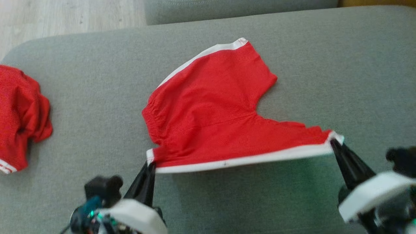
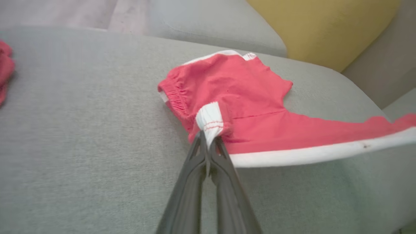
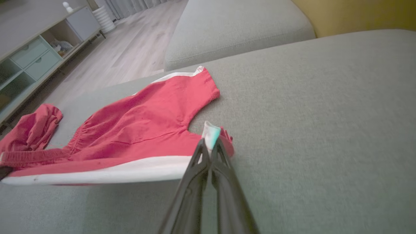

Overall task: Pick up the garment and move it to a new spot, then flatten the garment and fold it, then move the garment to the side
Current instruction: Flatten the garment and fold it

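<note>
Shorts [image 1: 211, 107], red with white trim, sit near the middle of the grey cushion [image 1: 341, 65]. The far leg lies flat on the cushion. The near hem [image 1: 247, 160] is raised off the cushion and drawn taut between the two grippers.

We find the left gripper [image 1: 150, 165] toward the cushion's left side, fingers together and clamped on the hem's white corner. The right gripper [image 1: 334, 144], toward the cushion's right side, is clamped the same way on the opposite corner.

Progress, in our judgement:
- The pick-up is in hand, though we cannot tell whether this spot on the cushion is the new one.
- Flattening is partial: the waistband [image 1: 151, 113] is bunched and the body creased.
- No fold is made, and the move to the side is outstanding.

Limits of inspection:
- A second red garment [image 1: 19, 113] lies at the cushion's left edge, cut off by the frame, and we cannot name its kind.
- The fingers hide how deep each pinch goes.
- The cushion beneath the raised hem is in shadow.
- The gripper bodies are blurred in the head view.
</note>
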Tool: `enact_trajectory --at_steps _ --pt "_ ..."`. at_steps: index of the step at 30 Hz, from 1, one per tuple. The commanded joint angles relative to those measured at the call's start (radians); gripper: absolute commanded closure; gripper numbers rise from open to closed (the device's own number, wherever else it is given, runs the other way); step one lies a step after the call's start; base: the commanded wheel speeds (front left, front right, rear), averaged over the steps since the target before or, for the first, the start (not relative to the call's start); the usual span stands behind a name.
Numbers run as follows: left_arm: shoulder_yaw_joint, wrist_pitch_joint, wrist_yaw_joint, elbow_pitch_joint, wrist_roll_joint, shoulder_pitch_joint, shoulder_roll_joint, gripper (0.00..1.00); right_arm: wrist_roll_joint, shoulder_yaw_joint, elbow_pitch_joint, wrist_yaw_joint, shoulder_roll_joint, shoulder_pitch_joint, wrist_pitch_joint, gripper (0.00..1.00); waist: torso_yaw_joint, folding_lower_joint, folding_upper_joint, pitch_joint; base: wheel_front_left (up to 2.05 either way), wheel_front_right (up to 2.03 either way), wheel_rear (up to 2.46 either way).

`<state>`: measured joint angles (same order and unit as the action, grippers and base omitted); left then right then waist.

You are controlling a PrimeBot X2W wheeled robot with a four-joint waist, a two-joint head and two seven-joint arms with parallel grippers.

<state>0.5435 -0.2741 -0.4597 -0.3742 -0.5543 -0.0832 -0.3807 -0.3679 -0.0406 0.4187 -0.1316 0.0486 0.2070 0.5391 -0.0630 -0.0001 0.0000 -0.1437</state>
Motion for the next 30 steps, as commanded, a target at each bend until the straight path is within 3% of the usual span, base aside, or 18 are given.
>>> enact_trajectory --at_steps 1,10,20,27,30 --pt "-0.039 -0.010 0.015 -0.005 -0.018 0.080 -0.006 1.00 0.008 0.015 0.018 0.001 0.023 -0.084 0.009 1.00 0.006 0.0001 0.0000 -0.015 0.00 0.00 0.00" --pt "-0.076 -0.096 0.172 0.304 -0.157 0.385 0.051 1.00 -0.074 0.119 -0.298 0.001 0.105 -0.471 0.019 1.00 0.050 0.0001 0.0000 -0.129 0.00 0.00 0.00" --pt "-0.091 -0.107 0.261 0.546 -0.214 0.658 0.147 1.00 -0.134 0.200 -0.705 0.001 0.153 -0.883 -0.050 1.00 0.153 0.0001 0.0000 -0.185 0.00 0.00 0.00" --pt "-0.089 -0.149 0.319 0.806 -0.283 0.809 0.242 1.00 -0.154 0.225 -1.012 0.001 0.139 -1.057 -0.184 1.00 0.193 0.0001 0.0000 -0.202 0.00 0.00 0.00" --pt "-0.092 -0.146 0.337 0.875 -0.299 0.841 0.262 1.00 -0.161 0.237 -1.081 0.001 0.125 -1.090 -0.243 1.00 0.193 0.0001 0.0000 -0.205 0.00 0.00 0.00"
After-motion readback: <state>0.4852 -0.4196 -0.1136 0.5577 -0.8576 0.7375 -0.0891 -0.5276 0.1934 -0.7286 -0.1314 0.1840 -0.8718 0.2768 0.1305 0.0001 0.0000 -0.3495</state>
